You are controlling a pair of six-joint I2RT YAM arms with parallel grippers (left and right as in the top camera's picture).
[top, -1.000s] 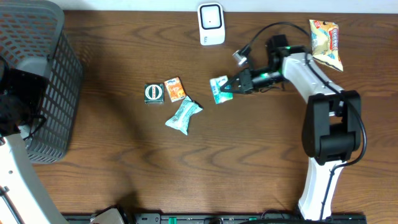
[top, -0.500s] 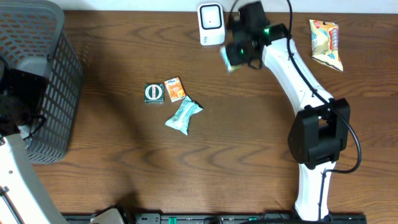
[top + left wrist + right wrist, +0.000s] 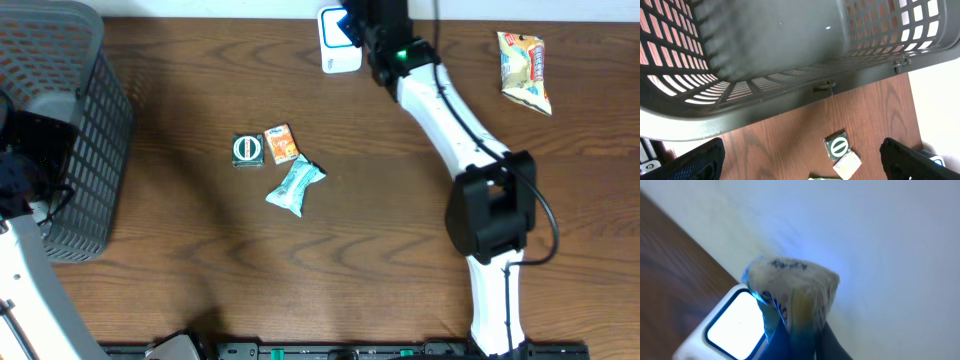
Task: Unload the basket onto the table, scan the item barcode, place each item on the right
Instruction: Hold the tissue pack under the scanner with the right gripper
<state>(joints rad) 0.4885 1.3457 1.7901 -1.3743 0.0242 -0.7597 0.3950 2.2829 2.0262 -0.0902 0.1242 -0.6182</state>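
Blue-lit packet [image 3: 790, 297] | clamped between the closed jaws of right end effector [image 3: 802, 342], held just above scanner [image 3: 732, 325] window at surface [image 3: 400, 250] far edge, so its barcode can likely face the reader | left end effector [image 3: 802, 167] spread wide, empty, beside basket [image 3: 765, 60]

Table [image 3: 200, 280] holds basket [image 3: 95, 150], scanner [image 3: 332, 50] and 4 packets [image 3: 296, 186].
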